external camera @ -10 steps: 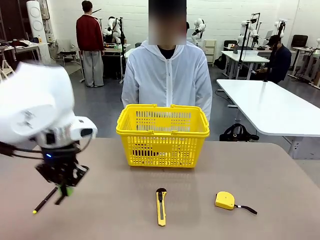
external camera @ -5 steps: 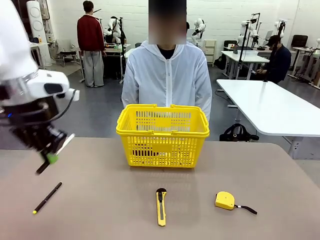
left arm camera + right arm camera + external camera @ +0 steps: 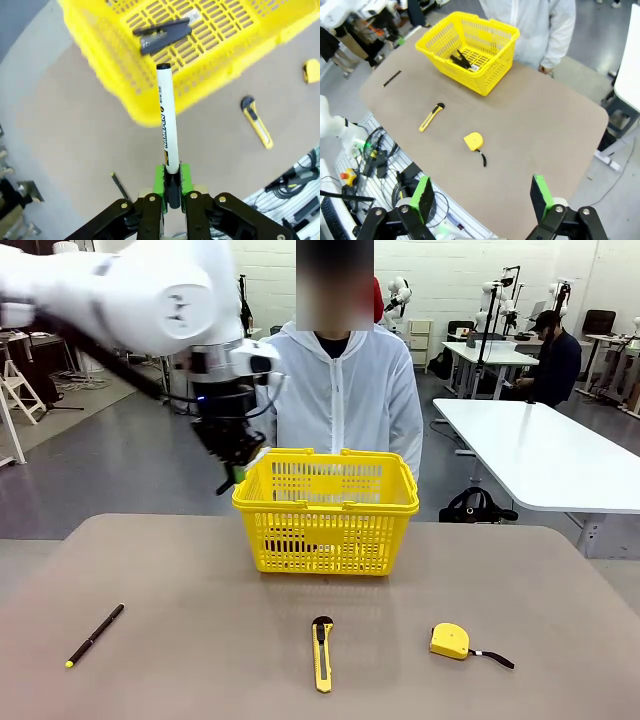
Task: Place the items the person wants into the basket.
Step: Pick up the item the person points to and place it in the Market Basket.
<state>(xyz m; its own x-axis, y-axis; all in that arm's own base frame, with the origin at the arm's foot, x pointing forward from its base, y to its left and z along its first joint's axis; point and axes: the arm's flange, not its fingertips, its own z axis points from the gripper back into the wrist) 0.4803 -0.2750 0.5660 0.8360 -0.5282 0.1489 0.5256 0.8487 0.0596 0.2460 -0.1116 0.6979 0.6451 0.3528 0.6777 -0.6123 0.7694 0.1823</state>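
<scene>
My left gripper (image 3: 238, 470) hangs over the left rim of the yellow basket (image 3: 325, 505), shut on the white marker with a black cap (image 3: 167, 120). In the left wrist view the marker sticks out from between the green pads (image 3: 159, 179) toward the basket (image 3: 210, 40) below. The yellow-and-black utility knife (image 3: 322, 652) lies on the table in front of the basket, also seen from both wrists (image 3: 257, 122) (image 3: 431, 117). High above the table's right side, my right gripper (image 3: 482, 197) is open and holds nothing. The person (image 3: 335, 390) in a white jacket stands behind the basket.
A thin black pen (image 3: 95, 635) lies near the table's front left. The yellow tape measure (image 3: 450, 640) sits at the front right. A dark grey object (image 3: 162, 35) lies inside the basket. White tables stand behind on the right.
My left arm rose from the table's front left, near the pen, and swung up and right with the marker to the basket's left rim. The pen, knife and tape measure stayed put.
</scene>
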